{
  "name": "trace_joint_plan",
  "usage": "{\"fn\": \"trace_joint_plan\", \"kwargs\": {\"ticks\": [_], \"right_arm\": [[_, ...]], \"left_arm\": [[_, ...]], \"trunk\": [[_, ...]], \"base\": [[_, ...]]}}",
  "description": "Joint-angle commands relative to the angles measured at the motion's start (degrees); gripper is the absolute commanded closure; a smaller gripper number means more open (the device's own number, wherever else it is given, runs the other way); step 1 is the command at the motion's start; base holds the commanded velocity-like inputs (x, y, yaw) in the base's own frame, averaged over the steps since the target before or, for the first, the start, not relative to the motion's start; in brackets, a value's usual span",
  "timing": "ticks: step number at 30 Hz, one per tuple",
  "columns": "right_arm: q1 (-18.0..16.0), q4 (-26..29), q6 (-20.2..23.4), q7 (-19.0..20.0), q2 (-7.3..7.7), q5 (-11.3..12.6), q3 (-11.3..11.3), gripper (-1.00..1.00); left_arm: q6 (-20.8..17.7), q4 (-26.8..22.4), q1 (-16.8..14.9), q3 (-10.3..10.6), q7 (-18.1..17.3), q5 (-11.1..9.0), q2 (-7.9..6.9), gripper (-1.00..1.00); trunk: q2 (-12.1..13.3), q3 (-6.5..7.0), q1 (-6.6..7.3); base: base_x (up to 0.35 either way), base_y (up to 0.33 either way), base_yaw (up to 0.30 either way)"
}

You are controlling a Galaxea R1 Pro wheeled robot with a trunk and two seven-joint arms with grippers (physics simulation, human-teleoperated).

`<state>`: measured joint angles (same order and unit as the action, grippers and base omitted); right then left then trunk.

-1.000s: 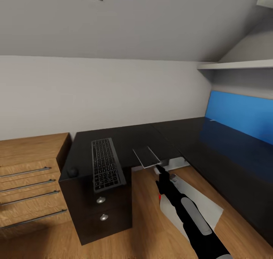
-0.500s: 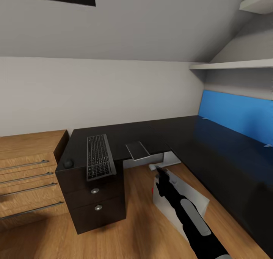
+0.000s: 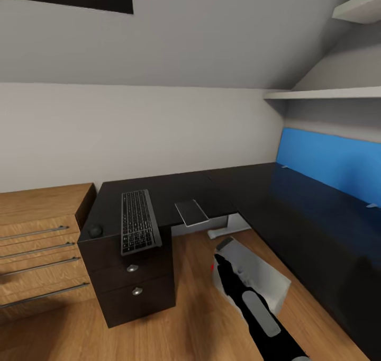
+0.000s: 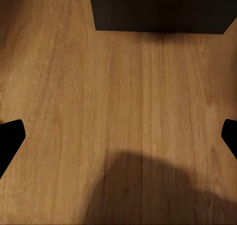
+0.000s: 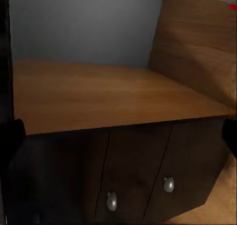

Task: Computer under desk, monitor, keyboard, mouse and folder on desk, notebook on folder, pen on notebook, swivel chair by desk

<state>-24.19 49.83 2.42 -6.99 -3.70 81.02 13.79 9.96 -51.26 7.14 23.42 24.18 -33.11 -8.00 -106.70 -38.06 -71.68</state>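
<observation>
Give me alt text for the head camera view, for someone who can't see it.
A black L-shaped desk fills a bedroom corner, with a keyboard and a small dark mouse on its left end above two drawers. The robot's right arm reaches over a white computer case lying on the wooden floor.

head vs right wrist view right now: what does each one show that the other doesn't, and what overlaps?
Head view: the keyboard lying on the black desk, the mouse near its left edge, a grey flat item overhanging the front edge, the white computer case on the floor, the blue panel, the wooden dresser.

Right wrist view: the right gripper's fingertips at the frame edges, spread wide.

Shared: the desk's dark drawer unit with two round knobs and the wooden floor.
</observation>
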Motion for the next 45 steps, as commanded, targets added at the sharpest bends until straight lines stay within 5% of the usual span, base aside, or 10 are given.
{"fn": "trace_joint_plan", "kwargs": {"ticks": [1,7,8,9,11,12,15,20,32,45], "right_arm": [[-0.2,-1.0,-0.6,-0.4,-0.56,-1.7,0.0,-1.0],[-2.0,-9.0,-8.7,-0.5,-4.48,-19.7,0.1,-1.0],[-2.2,-12.0,-12.3,-0.5,-5.45,-25.6,0.2,-1.0],[-2.3,-13.8,-14.1,-0.5,-5.92,-28.6,0.2,-1.0],[-2.4,-17.6,-17.9,-0.5,-6.29,-34.4,0.2,-1.0],[-2.5,-21.7,-21.5,-0.5,-6.29,-40.0,0.2,-1.0],[-2.6,-29.1,-27.9,-0.5,-6.29,-49.9,0.2,-1.0],[-2.6,-36.7,-34.1,-0.6,-6.29,-59.0,-0.2,-1.0],[-2.4,-50.0,-36.6,-0.3,-6.29,-62.6,-0.2,-1.0],[-2.0,-51.2,-36.9,0.6,-6.29,-62.7,-0.1,-1.0]], "left_arm": [[0.4,0.2,0.0,0.3,0.3,-0.6,-0.05,-1.0],[0.3,3.0,0.0,0.3,0.2,-0.5,0.25,-1.0],[0.3,3.4,0.0,0.3,0.2,-0.5,0.59,-1.0],[0.2,3.6,0.0,0.3,0.2,-0.5,0.75,-1.0],[0.2,3.9,0.0,0.2,0.2,-0.6,1.05,-1.0],[0.2,4.1,0.0,0.2,0.2,-0.6,1.24,-1.0],[0.2,5.2,0.0,0.2,0.1,-0.7,1.48,-1.0],[0.2,8.2,0.0,0.2,0.1,-0.6,2.1,-1.0],[0.2,10.6,0.0,0.2,0.0,-0.7,2.93,-1.0],[0.6,10.8,0.0,0.0,0.2,-0.5,2.78,-1.0]], "trunk": [[0.4,0.14,0.23],[2.8,1.22,1.55],[3.2,1.4,1.77],[3.6,1.58,1.99],[4.4,1.94,2.43],[4.8,2.11,2.65],[6.0,2.65,3.3],[8.0,3.55,4.4],[12.8,5.71,7.04],[18.0,8.04,9.89]], "base": [[0.0,0.0,0.0],[0.0,0.0,0.0],[0.0,0.0,0.0],[0.0,0.0,0.0],[0.0,0.0,0.0],[0.0,0.0,0.0],[0.0,0.0,0.0],[0.0,0.0,0.0],[0.0,0.0,0.0],[0.0,0.0,0.0]]}}
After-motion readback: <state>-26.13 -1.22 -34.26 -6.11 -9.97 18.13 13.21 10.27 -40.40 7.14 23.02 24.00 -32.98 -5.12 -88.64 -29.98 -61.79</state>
